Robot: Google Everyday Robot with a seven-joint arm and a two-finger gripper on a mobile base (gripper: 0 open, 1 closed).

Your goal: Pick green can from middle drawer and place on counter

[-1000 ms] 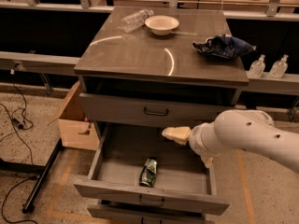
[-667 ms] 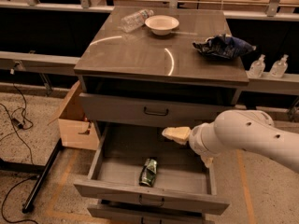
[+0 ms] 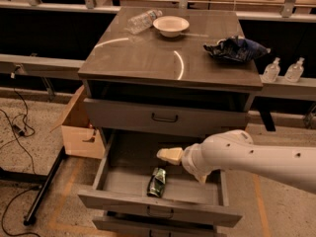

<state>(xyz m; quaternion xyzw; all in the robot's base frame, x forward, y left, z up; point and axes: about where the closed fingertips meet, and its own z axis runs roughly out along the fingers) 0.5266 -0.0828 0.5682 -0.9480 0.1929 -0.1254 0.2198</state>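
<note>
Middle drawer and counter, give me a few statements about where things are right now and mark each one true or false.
1. The green can lies in the open middle drawer. True.
2. The gripper is over the counter. False: it is low over the middle drawer, close to the green can.
3. A bowl stands on the counter. True.
4. The snack bag is in the middle drawer. False: it lies on the counter.
5. The top drawer is pulled out. False: it is shut; only the middle drawer is open.
</note>
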